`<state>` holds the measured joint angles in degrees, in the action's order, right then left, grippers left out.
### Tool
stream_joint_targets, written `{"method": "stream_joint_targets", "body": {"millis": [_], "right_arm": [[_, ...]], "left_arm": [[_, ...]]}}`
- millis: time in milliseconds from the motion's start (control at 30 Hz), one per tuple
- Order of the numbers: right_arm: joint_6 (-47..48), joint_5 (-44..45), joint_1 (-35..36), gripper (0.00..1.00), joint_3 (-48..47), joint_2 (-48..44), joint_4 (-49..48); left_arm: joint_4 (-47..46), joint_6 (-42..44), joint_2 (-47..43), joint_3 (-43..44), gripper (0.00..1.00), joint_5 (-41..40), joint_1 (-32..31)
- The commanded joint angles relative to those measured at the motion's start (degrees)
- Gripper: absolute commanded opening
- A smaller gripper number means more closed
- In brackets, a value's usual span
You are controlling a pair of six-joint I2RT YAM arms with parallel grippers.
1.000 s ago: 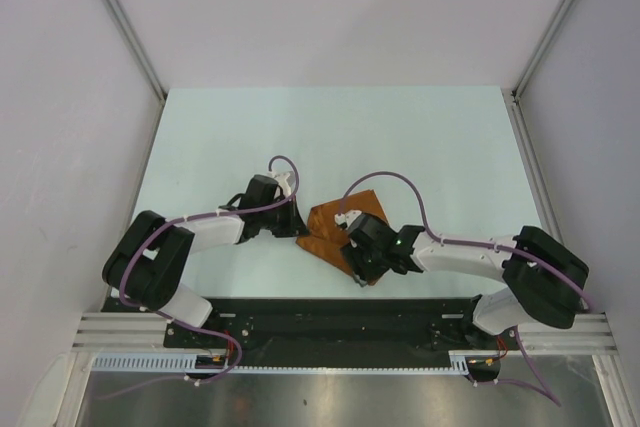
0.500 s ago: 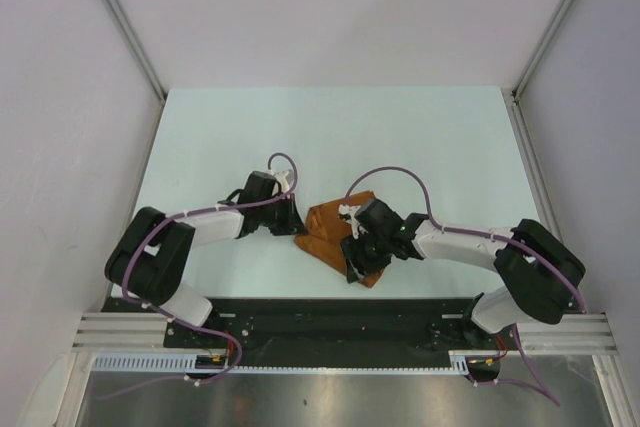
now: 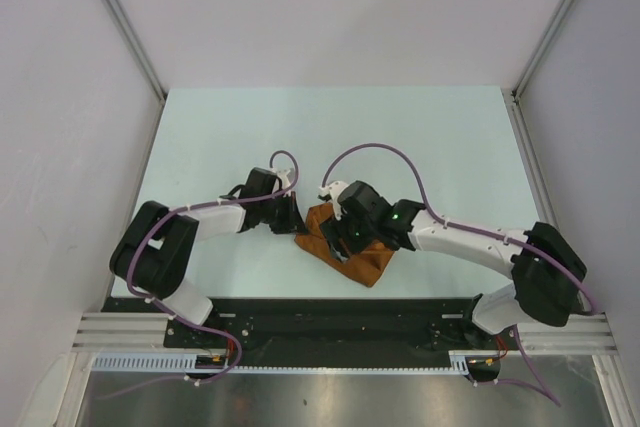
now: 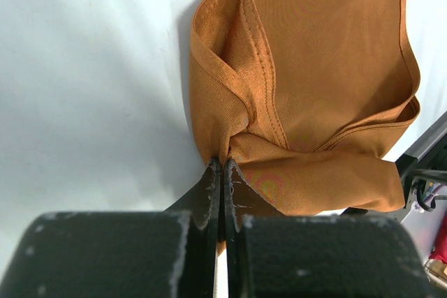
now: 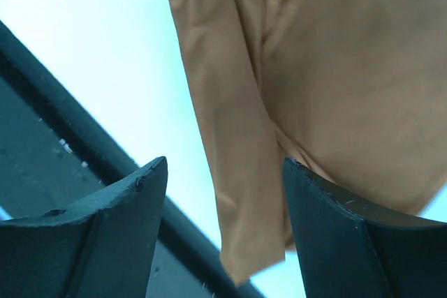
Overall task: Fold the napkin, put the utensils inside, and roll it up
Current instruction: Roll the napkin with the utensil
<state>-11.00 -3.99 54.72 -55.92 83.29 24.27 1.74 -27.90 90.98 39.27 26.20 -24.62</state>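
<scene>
The rust-orange napkin [image 3: 372,263] lies bunched and folded near the table's front edge, between my two arms. My left gripper [image 3: 299,226] is shut on the napkin's left edge; in the left wrist view the jaws [image 4: 223,164] pinch a gathered fold of the napkin [image 4: 321,68]. My right gripper [image 3: 340,245] hovers open over the napkin's middle. In the right wrist view its fingers [image 5: 225,165] straddle a rolled flap of the napkin [image 5: 335,68] without touching it. The fork is hidden.
The black rail [image 3: 330,315] with the arm bases runs along the table's front edge, just beyond the napkin's near corner. It shows as a dark bar in the right wrist view [image 5: 56,130]. Grey walls enclose the pale table [image 3: 400,137].
My right gripper has moved left and away from the front edge, over the napkin's middle. The napkin lies about as it did before. My left gripper has stayed shut on the napkin's left edge.
</scene>
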Motion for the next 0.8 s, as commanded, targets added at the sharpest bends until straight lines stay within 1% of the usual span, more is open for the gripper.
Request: {"method": "stream_joint_targets", "body": {"millis": [0, 133, 333, 400, 433, 467, 567, 600, 633, 667, 733, 767], "right_arm": [[4.8, 2.8, 1.2, 0.71, -1.6, 4.9, -7.4], [6.2, -0.7, 1.5, 0.70, -2.1, 10.5, -11.8], [6.1, -3.4, 2.0, 0.68, -2.4, 15.1, -12.5], [5.7, -4.1, 2.0, 0.61, -2.5, 15.7, -11.9], [5.5, -4.7, 1.8, 0.56, -2.6, 16.0, -11.5], [5.2, -5.6, 1.7, 0.46, -2.7, 16.9, -11.3], [3.2, -10.8, 0.3, 0.35, -1.9, 18.2, -11.1], [2.7, -13.8, -0.1, 0.33, -1.5, 18.6, -11.6], [1.7, -15.4, -1.1, 0.31, -0.9, 18.8, -12.1], [1.3, -16.9, -1.8, 0.27, -0.3, 18.8, -12.6], [-0.4, -22.1, -2.9, 0.23, 1.5, 19.4, -14.7], [-0.9, -23.9, -4.3, 0.19, 2.0, 19.4, -15.5]], "left_arm": [[1.1, 1.8, 1.1, 2.0, 0.00, -0.4, 0.4], [1.4, 1.7, 1.5, 2.3, 0.00, -0.4, 0.5], [1.9, 1.9, 1.7, 3.0, 0.00, -0.2, 0.5], [1.9, 1.9, 1.7, 3.0, 0.00, -0.2, 0.5], [1.7, 1.9, 1.7, 2.9, 0.00, -0.2, 0.5], [1.6, 1.9, 1.6, 2.9, 0.00, -0.2, 0.5], [1.3, 1.4, 1.0, 2.7, 0.00, -0.1, 0.6], [0.9, 1.3, 0.8, 2.8, 0.00, -0.2, 0.7], [0.8, 1.1, 0.5, 2.7, 0.02, -0.4, 0.8], [0.5, 0.7, -0.4, 2.7, 0.09, -0.6, 1.0], [-0.1, 0.4, -1.4, 2.4, 0.17, -0.7, 1.9], [-0.7, 0.0, -3.0, 2.2, 0.26, -1.0, 2.2]]}}
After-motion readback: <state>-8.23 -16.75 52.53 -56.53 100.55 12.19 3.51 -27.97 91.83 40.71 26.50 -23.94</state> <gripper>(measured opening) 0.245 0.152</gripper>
